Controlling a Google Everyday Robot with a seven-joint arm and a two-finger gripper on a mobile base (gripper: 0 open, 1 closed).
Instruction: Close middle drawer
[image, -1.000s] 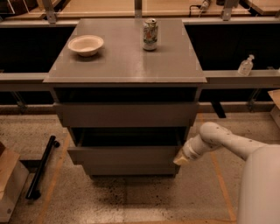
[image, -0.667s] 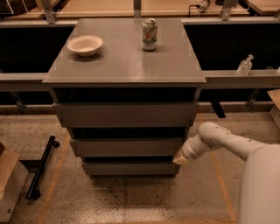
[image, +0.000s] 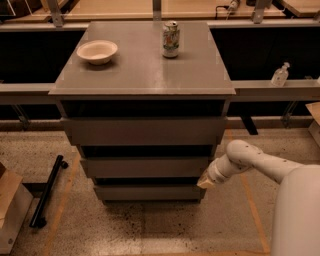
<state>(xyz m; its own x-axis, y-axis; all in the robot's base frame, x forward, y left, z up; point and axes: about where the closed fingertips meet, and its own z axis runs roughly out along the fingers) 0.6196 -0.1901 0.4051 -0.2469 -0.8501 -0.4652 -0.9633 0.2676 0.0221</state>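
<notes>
The grey cabinet (image: 142, 75) has three handle-less drawers. The middle drawer (image: 145, 167) shows as a long low grey front, set nearly in line with the fronts above and below it, with a dark gap over it. My gripper (image: 205, 182) is at the right end of that front, low at its lower right corner, next to the bottom drawer (image: 147, 192). My white arm (image: 250, 160) reaches in from the right.
A white bowl (image: 97, 51) and a drink can (image: 170, 39) stand on the cabinet top. The top drawer (image: 145, 131) has the tallest front. A black bar (image: 47, 192) and a cardboard box (image: 10, 210) lie on the floor at left. A bottle (image: 280, 75) stands on the right ledge.
The middle drawer's front has slid back toward the cabinet and now looks narrower and less protruding. The gripper stays at its right end, barely moved.
</notes>
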